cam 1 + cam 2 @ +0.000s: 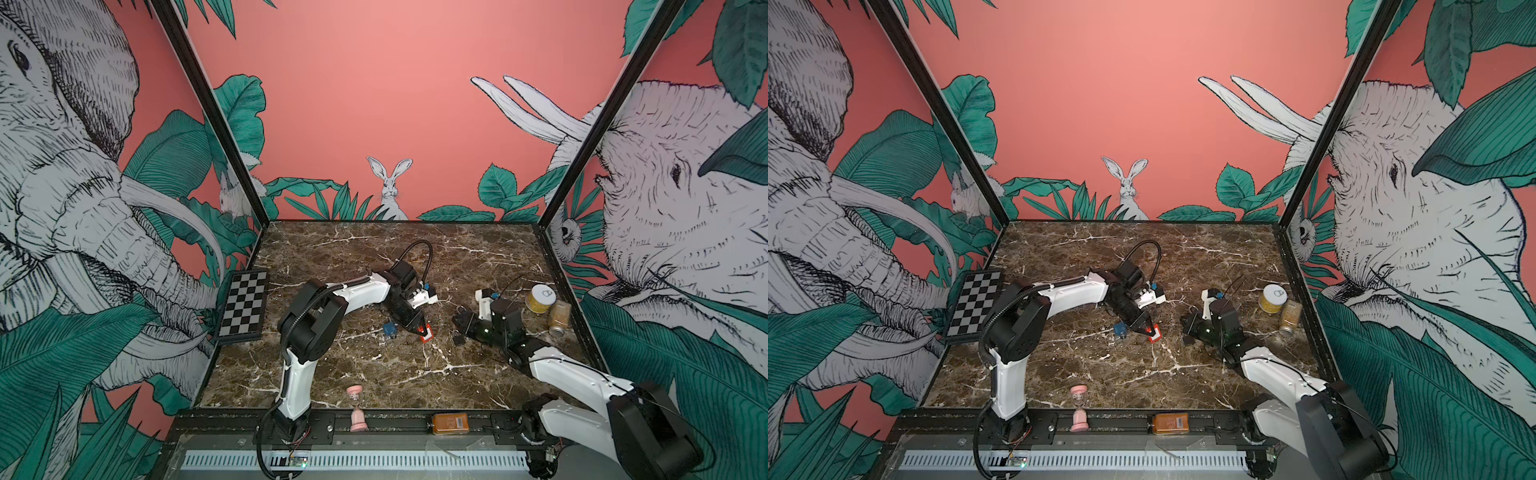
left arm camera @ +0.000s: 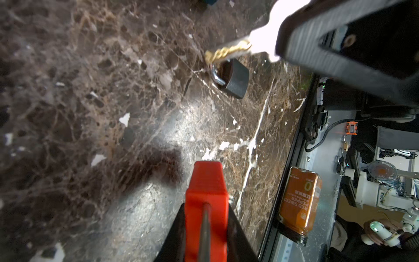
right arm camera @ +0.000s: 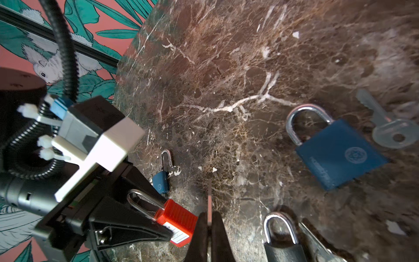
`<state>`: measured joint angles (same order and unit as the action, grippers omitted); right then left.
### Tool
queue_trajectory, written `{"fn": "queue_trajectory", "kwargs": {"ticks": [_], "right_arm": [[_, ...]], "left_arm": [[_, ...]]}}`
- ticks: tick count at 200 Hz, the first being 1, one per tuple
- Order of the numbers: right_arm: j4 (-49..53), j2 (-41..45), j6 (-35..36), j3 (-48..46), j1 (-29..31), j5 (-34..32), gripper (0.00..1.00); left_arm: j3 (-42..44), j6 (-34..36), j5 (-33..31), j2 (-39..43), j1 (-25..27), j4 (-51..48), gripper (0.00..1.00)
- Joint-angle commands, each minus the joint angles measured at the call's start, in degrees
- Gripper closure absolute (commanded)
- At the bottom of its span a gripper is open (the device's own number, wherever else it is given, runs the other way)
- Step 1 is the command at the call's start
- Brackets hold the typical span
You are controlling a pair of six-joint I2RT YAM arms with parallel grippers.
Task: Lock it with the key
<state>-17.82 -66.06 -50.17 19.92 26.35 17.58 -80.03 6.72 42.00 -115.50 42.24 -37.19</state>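
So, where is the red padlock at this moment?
In both top views the red padlock is at the middle of the table, in the left gripper, just right of the small blue padlock.

Lighting even, moderate; glare on marble table [image 2: 158, 131]; key [image 2: 227, 51] head overexposed; red padlock [image 2: 206, 197] defocused; top views edge-warped.

The back wall [image 1: 374, 104] at 12 o'clock was coral pink, with a painted rabbit [image 1: 389, 183] and green leaves along its base. The 9 o'clock wall [image 1: 62, 187] and the 3 o'clock wall [image 1: 673, 199] carried line-drawn elephants among foliage. Black frame posts [image 1: 210, 112] marked both rear corners. The tabletop [image 1: 353, 245] was dark brown marble with white veins; a pale glare patch [image 2: 181, 122] lay on it. A black rail [image 1: 395, 419] edged it at 6 o'clock.
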Motion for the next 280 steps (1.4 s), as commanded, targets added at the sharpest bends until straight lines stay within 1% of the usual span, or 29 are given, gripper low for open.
{"fn": "queue_trajectory", "kwargs": {"ticks": [1,21,33,49,70,79,97,127,131,133,135,142,151,182,189,246,267,272,280], "right_arm": [[-10.0,-3.3,-3.0,-1.6,2.2,-7.6,1.0],[-16.4,-6.1,-5.4,-4.5,2.9,-10.6,1.0],[-18.1,-7.4,-5.9,-5.1,3.0,-11.5,1.0],[-18.4,-9.0,-5.8,-4.3,3.1,-11.4,1.0],[-20.2,-11.8,-6.3,-4.2,3.1,-10.5,1.0],[-22.8,-13.1,-6.6,-4.1,3.2,-10.1,1.0],[-24.9,-15.8,-7.3,-3.5,3.4,-9.3,1.0],[-28.5,-19.9,-8.6,-2.6,4.1,-8.1,1.0],[-28.9,-20.3,-8.7,-2.5,4.2,-8.0,1.0],[-29.1,-20.5,-8.8,-2.5,4.3,-8.0,1.0],[-29.2,-20.8,-8.9,-2.5,4.4,-8.0,1.0],[-29.5,-21.2,-9.3,-2.4,4.8,-8.1,1.0],[-29.5,-21.6,-9.6,-2.3,5.1,-8.0,1.0],[-29.5,-21.6,-10.7,-2.3,6.3,-8.4,1.0],[-29.5,-21.6,-10.8,-2.2,6.7,-8.4,1.0],[-25.3,-17.9,-11.2,-2.5,8.1,-10.0,0.81],[-23.4,-16.2,-10.9,-2.6,8.1,-10.8,0.76],[-22.9,-15.8,-10.7,-2.6,8.1,-11.0,0.75],[-21.8,-15.1,-10.5,-2.4,8.1,-11.4,0.73]], "left_arm": [[-3.7,4.0,1.8,-1.2,0.0,-4.0,1.0],[-6.9,6.5,2.3,-3.7,0.1,-7.2,1.0],[-9.0,8.0,2.5,-5.5,0.0,-9.7,1.0],[-10.9,8.9,3.0,-7.5,0.1,-11.8,1.0],[-12.0,9.1,2.9,-9.0,0.1,-12.3,1.0],[-12.2,8.9,2.5,-9.2,0.1,-12.2,1.0],[-12.8,9.2,1.8,-9.5,0.1,-12.7,0.93],[-13.5,8.8,-0.7,-9.7,0.1,-12.5,0.74],[-13.6,8.6,-1.0,-9.7,0.0,-12.4,0.71],[-13.6,8.5,-1.1,-9.8,0.1,-12.2,0.66],[-13.6,8.4,-1.4,-9.8,0.1,-12.0,0.64],[-13.6,8.2,-1.9,-9.9,0.1,-11.7,0.58],[-13.8,8.0,-2.4,-10.0,0.0,-11.5,0.56],[-14.6,7.1,-4.2,-10.4,0.0,-10.5,0.54],[-14.9,6.8,-4.4,-10.6,0.0,-10.2,0.53],[-16.8,5.7,-5.4,-11.8,0.0,-9.2,0.42],[-16.8,5.4,-5.9,-11.6,-0.1,-8.6,0.4],[-16.7,5.3,-6.1,-11.6,-0.1,-8.5,0.38],[-16.7,5.2,-6.4,-11.5,-0.1,-8.6,0.36]]}}
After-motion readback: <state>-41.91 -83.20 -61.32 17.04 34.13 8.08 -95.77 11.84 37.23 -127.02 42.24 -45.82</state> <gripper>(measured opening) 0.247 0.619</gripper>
